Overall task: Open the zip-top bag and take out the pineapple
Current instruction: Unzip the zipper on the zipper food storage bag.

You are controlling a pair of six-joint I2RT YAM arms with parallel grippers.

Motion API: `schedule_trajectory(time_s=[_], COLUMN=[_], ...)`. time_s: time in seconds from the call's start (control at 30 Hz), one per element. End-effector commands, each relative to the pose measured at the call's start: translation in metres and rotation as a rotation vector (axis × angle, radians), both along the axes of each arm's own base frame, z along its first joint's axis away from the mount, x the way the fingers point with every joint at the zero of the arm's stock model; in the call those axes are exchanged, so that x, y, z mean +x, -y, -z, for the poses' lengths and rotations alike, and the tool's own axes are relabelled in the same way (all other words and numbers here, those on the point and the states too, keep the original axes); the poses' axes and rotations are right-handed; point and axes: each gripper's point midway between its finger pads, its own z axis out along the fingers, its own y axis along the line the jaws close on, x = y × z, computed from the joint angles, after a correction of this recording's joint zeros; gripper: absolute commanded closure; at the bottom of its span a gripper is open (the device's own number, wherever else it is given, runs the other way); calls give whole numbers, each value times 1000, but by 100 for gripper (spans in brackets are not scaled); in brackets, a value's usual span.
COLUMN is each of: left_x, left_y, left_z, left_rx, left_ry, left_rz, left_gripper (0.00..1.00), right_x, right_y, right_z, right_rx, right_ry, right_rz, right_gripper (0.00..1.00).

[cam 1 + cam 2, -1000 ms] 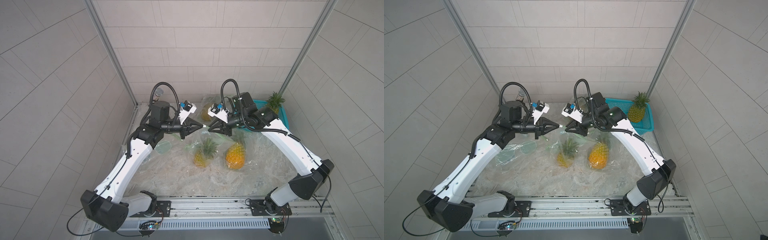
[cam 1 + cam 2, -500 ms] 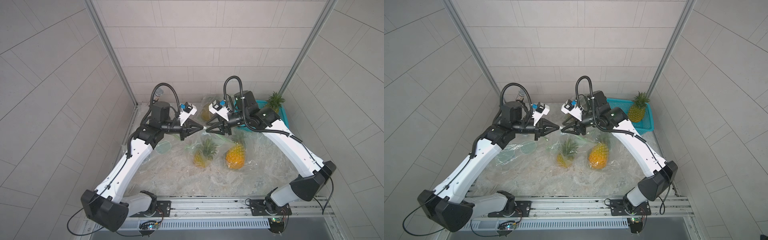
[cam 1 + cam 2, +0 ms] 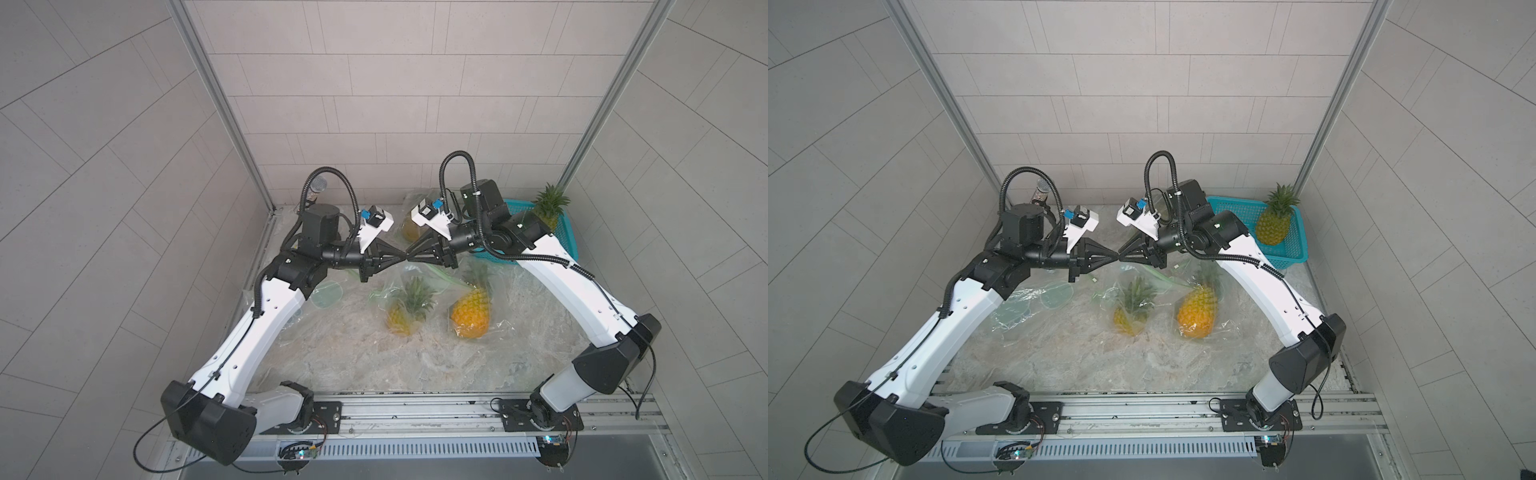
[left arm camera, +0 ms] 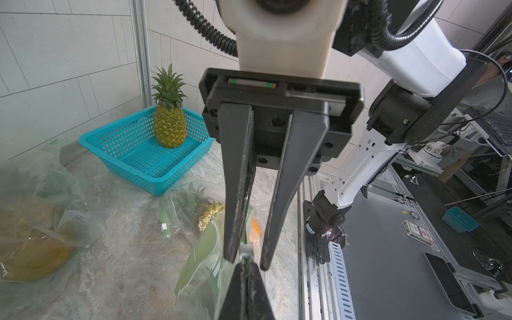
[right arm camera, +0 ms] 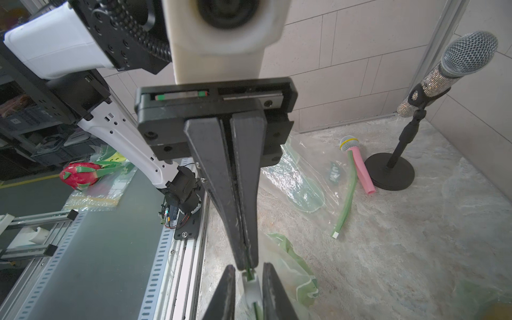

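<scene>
Figure: both arms meeting tip to tip above the pale marbled surface (image 3: 353, 357).

Over the last second the right tool (image 4: 248, 261) has been travelling in from a clear gap towards the left tool (image 5: 247, 264). The two are now standing nose to nose.

The left tool is staying clamped shut on the green zip strip (image 5: 250, 273) at the mouth of the clear zip-top plastic bag (image 3: 388, 291), and it has not shifted.

The right tool's jaws are drawing in around the small white slider tab (image 5: 250, 288). They are flanking it, slightly parted, with a sliver of gap showing, so the pinch looks not quite made.

The small yellow pineapple with green leaves (image 3: 402, 320) is sitting inside that bag, which is hanging below the two tools. Whether it is bearing on the surface cannot be told. The bag appears to be still zipped.

Judging from this, the approach is ending and the grasp on the slider is forming. The next demand is probably pulling the slider along the strip, away from the left tool.
</scene>
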Motion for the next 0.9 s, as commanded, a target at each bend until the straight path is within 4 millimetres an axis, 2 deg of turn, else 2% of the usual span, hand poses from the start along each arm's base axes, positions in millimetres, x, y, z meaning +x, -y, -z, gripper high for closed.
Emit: schedule_trajectory(time_s=[0.0, 0.3, 0.43, 0.87], left_x=[-7, -7, -4, 4], left_y=[-2, -4, -7, -25], left_z=[-7, -12, -12, -19], left_rx=[-15, -24, -16, -3], left_ry=[59, 85, 92, 118], left_rz=[15, -16, -49, -186], left_gripper=[100, 100, 100, 100], right_x=[-4, 2, 6, 18], right_y=[-3, -3, -1, 24], right_z=[-2, 11, 16, 25], right_rx=[2, -36, -61, -136], right_ry=[-14, -36, -36, -18], right_rz=[-19, 2, 26, 130], right_gripper=[91, 89, 92, 93])
